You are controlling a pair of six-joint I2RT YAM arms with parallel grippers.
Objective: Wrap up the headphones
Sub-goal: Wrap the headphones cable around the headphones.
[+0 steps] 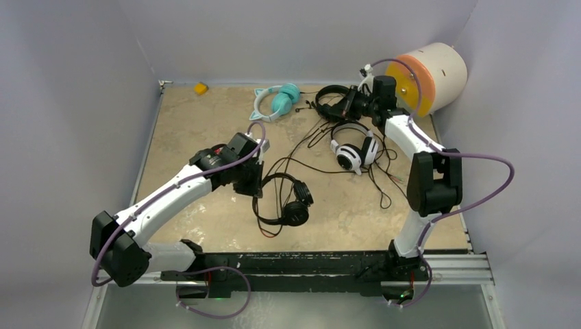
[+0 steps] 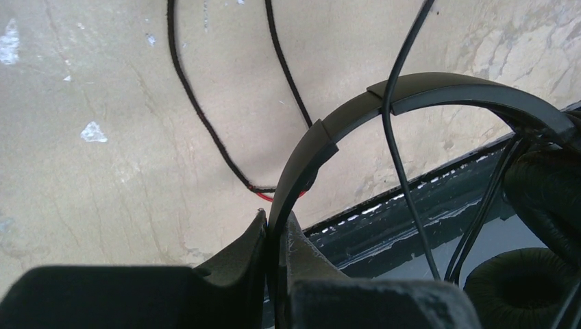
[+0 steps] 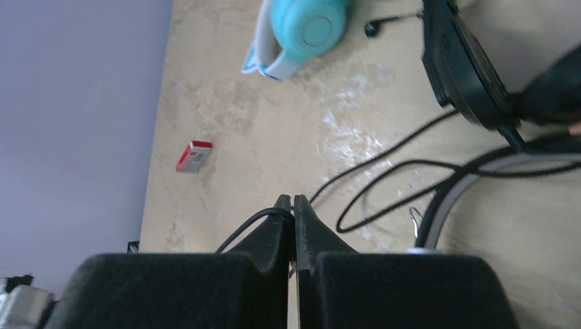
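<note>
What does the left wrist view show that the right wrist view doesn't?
Left wrist only: the left hand shut on a black headband, that headset's ear pads, and the table's dark front rail. Right wrist only: the right hand pinching a thin black cable, the teal headset, a small red-and-white box, and a black earcup. Both: the beige tabletop with loose cables lying on it.

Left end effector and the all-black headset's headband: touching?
Touching. The left wrist view shows the left end effector clamped on the black headband, fingers pressing both sides.
</note>
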